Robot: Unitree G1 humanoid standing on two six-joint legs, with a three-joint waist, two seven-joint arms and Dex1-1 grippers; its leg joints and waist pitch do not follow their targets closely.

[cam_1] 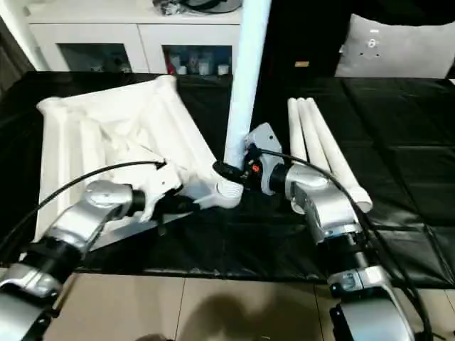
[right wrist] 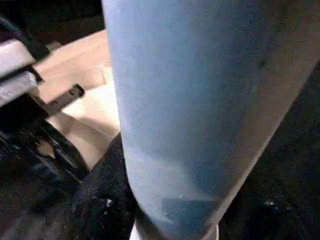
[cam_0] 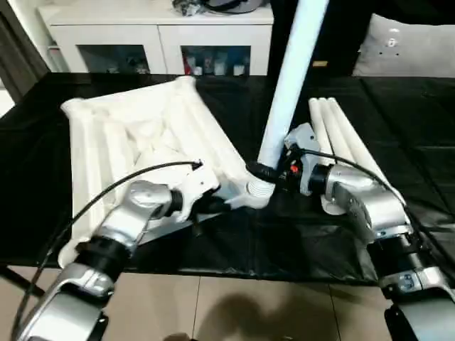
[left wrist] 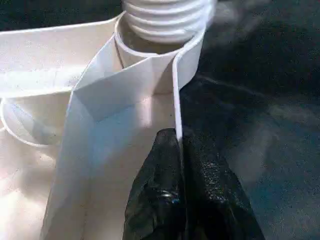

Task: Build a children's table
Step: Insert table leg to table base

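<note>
White table top lies upside down; left gripper pinches its edge, right gripper clasps upright leg in corner socket

The white square plastic tabletop and white tapered plastic tube legs look smooth, faintly glossy; the black cloth-covered bench is sheeny; black gripper fingers appear pebbled.

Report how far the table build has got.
Done: the top lies underside up. In hand: the first leg stands in the near corner socket, threads still showing; the right gripper holds it, the left gripper pinches the top's edge. Left: three legs lying on the right.
</note>
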